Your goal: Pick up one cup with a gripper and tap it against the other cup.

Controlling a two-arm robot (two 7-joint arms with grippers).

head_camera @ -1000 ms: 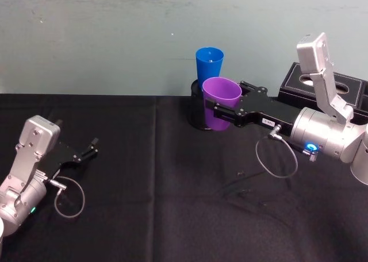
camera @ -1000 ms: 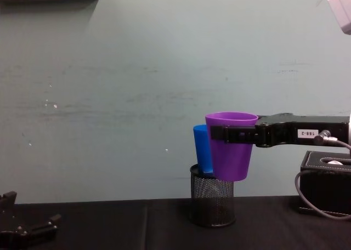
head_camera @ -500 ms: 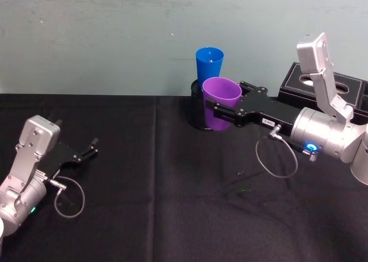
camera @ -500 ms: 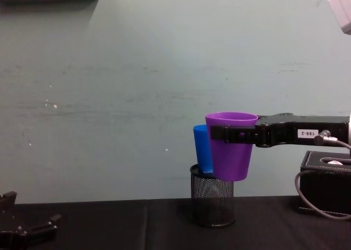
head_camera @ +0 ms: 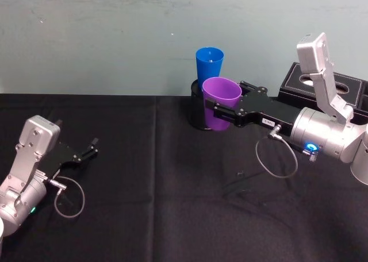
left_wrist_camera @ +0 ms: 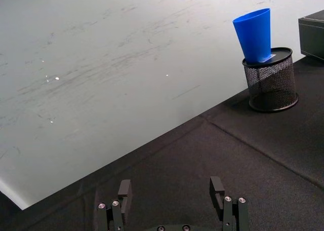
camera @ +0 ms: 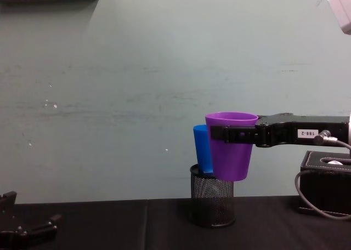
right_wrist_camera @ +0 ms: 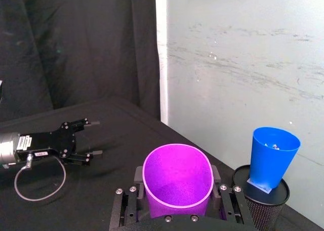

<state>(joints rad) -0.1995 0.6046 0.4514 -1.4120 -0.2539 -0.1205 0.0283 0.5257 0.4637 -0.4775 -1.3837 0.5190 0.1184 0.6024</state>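
My right gripper (head_camera: 221, 111) is shut on the purple cup (head_camera: 221, 101) and holds it upright above the table, its fingers clamped on either side just under the rim (right_wrist_camera: 177, 176). The blue cup (head_camera: 209, 63) stands on a black mesh holder right behind it. In the chest view the purple cup (camera: 230, 154) overlaps the blue cup (camera: 202, 151). In the right wrist view a small gap shows between the purple cup and the blue cup (right_wrist_camera: 272, 157). My left gripper (head_camera: 91, 148) rests open, low over the table at the left, with nothing in it (left_wrist_camera: 170, 190).
The black wire-mesh pen holder (head_camera: 197, 110) stands at the table's back edge near the wall. A black box (head_camera: 325, 85) sits at the back right, behind my right arm. Black cloth (head_camera: 161, 187) covers the table between the arms.
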